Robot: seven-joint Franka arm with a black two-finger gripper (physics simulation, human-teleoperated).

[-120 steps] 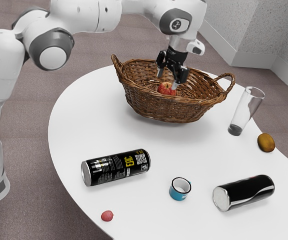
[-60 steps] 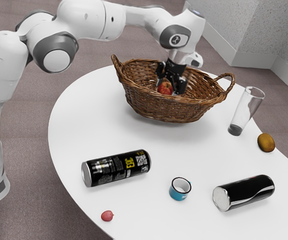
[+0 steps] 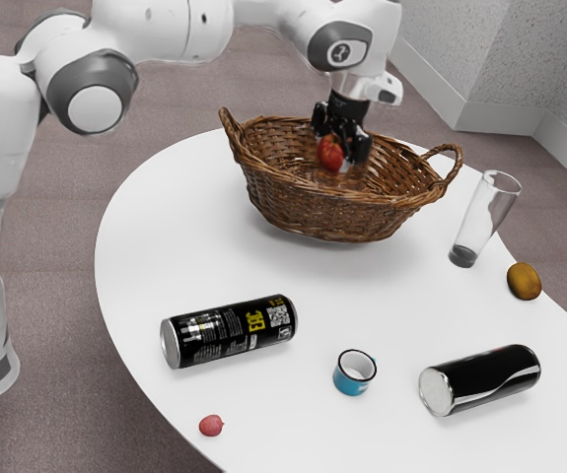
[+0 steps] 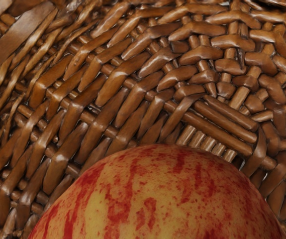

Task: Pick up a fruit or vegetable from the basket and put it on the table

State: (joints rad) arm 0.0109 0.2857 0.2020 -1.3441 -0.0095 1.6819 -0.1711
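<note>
Raising apple (image 3: 330,154) from basket (image 3: 322,214)
Gripper (image 3: 336,158) clasps it, higher than before (rim perhaps uncleared); near tabletop (image 3: 288,409) next.

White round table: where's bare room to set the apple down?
Widest: between brown wicker basket and black can with yellow lettering, across to small blue mug. Also bare: basket to table edge, exterior view's left. Crowded: exterior view's right, tall clear glass near brown oval fruit.
</note>
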